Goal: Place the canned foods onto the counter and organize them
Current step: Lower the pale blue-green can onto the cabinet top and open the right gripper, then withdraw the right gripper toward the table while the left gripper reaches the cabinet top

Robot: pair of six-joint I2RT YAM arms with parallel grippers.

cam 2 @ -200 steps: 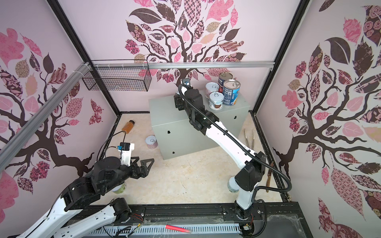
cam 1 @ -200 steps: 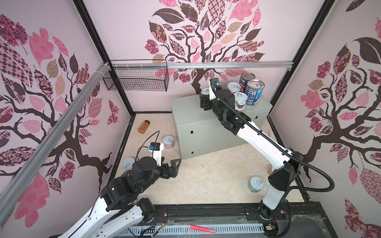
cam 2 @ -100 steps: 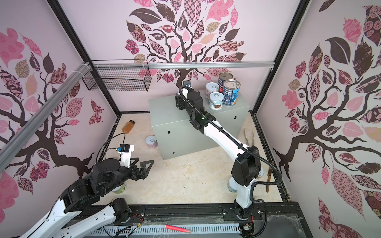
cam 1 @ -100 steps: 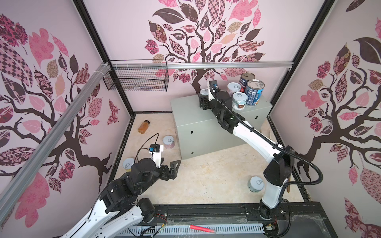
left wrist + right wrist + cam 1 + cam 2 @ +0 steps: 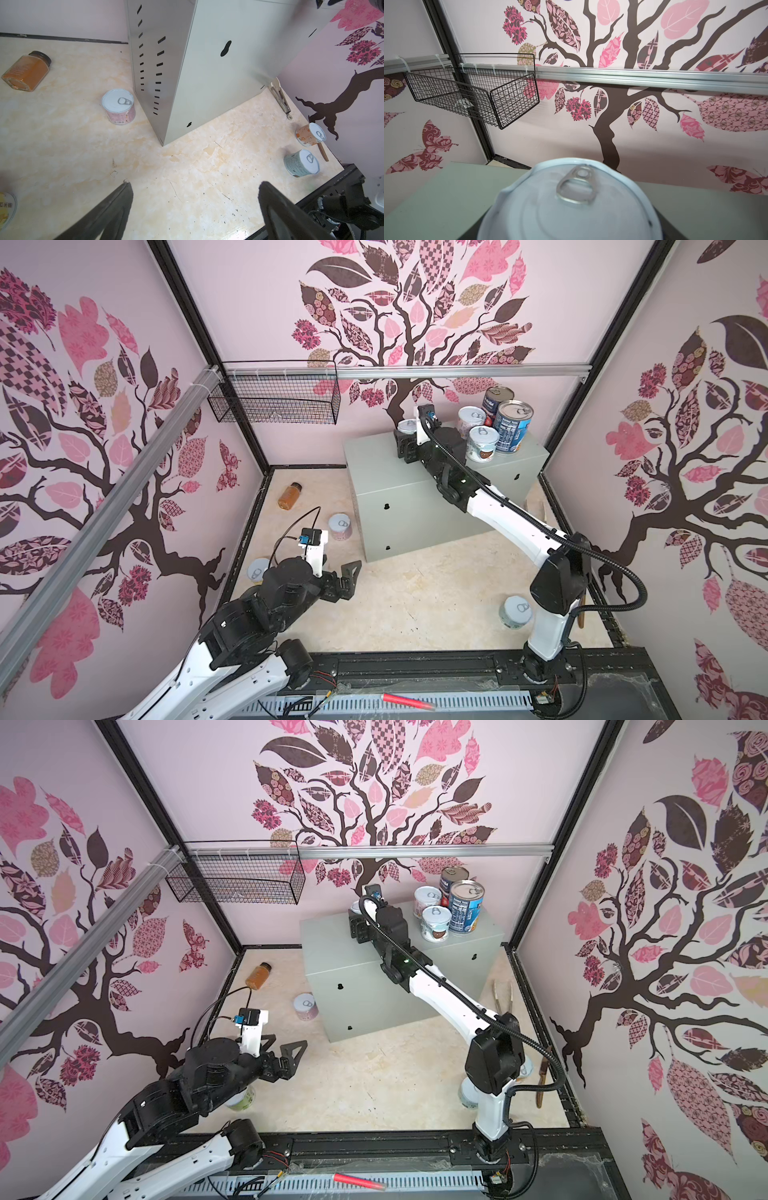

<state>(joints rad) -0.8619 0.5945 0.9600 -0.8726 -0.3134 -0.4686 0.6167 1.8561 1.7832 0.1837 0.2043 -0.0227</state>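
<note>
The counter is a grey metal box at the back. Near its rear left edge my right gripper is shut on a white-lidded can, whose lid fills the right wrist view. At the counter's right end stand a blue-label tall can, a red-label tall can and two short cans. A pink can, an orange can and a teal can stand on the floor. My left gripper hovers open and empty over the floor.
An amber bottle lies by the left wall. Another short can is partly under my left arm. Metal tongs lie along the right wall. A black wire basket hangs on the rail.
My right gripper has edged a little to the left and toward the back wall with the can. The left arm has barely moved.
</note>
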